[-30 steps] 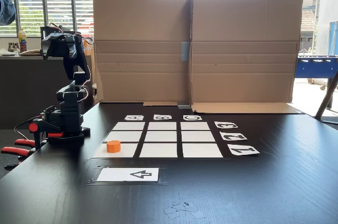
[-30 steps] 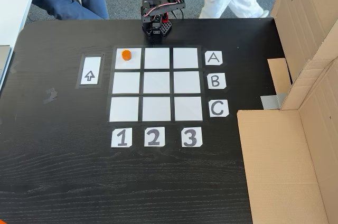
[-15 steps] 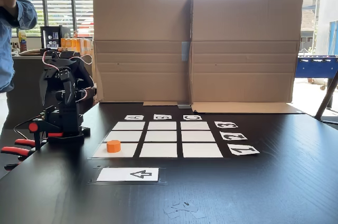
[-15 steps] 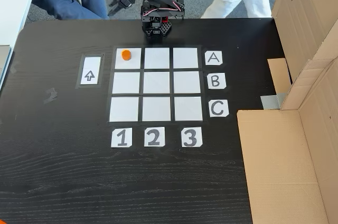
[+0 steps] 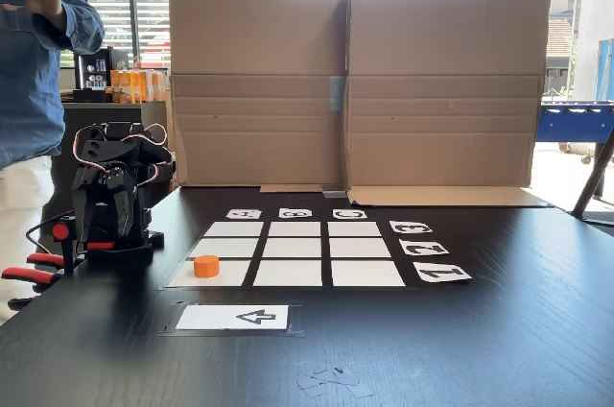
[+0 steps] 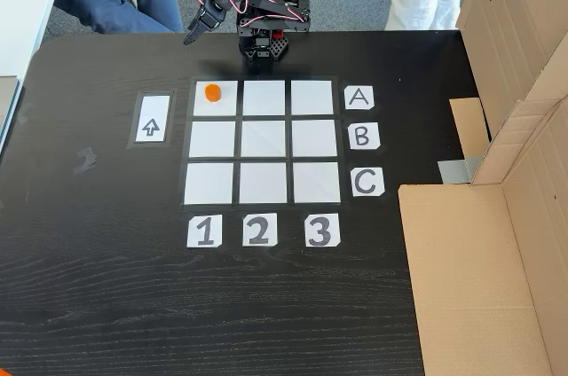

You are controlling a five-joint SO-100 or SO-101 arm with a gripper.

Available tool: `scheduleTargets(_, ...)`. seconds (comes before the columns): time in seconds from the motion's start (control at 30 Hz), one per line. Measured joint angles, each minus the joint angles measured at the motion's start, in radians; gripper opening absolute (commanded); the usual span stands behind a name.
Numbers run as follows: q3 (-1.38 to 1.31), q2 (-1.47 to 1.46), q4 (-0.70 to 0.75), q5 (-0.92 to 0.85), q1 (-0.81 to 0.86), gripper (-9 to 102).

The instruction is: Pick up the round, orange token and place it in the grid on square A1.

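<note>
The round, orange token (image 6: 211, 91) lies inside square A1 (image 6: 216, 97), the upper left cell of the grid (image 6: 263, 141) in the fixed view from above. It sits in the upper part of this cell, a little left of its middle, and it touches no black line. In the fixed view from the side, the same token (image 5: 206, 266) stands upright in the lower left cell (image 5: 209, 274) of the grid (image 5: 297, 252), the cell nearest to the camera on that side.

The arm is folded at the top centre of the frame seen from above, at the far edge of the dark worktop (image 6: 106, 287). The pincer (image 6: 193, 35) points to the lower left there, well apart from the token, and it holds nothing. Its two fingers are part open, with a clear gap between them. From the side, the pincer (image 5: 117, 213) hangs down at the left of the frame, above the arm's base.

A white card with a black arrow (image 6: 152, 119) lies just left of the grid in the view from above. Cardboard walls (image 5: 355, 81) stand behind the grid in the side view. A person in a blue shirt (image 5: 34, 61) stands at the upper left of the side view. Red-handled clamps (image 5: 29, 275) grip the worktop edge at the left.
</note>
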Motion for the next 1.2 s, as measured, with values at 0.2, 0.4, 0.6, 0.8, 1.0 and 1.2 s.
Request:
scheduleTargets(0.2,0.043,0.017,-0.041,0.025,0.017,26)
scheduleTargets(0.4,0.106,0.046,-0.06,0.025,0.028,26)
scheduleTargets(0.6,0.126,0.077,-0.06,0.025,0.028,26)
scheduleTargets(0.8,0.132,0.077,-0.063,0.025,0.035,26)
scheduleTargets(1.0,0.132,0.077,-0.067,0.025,0.035,26)
scheduleTargets(1.2,0.133,0.077,-0.069,0.031,0.041,26)
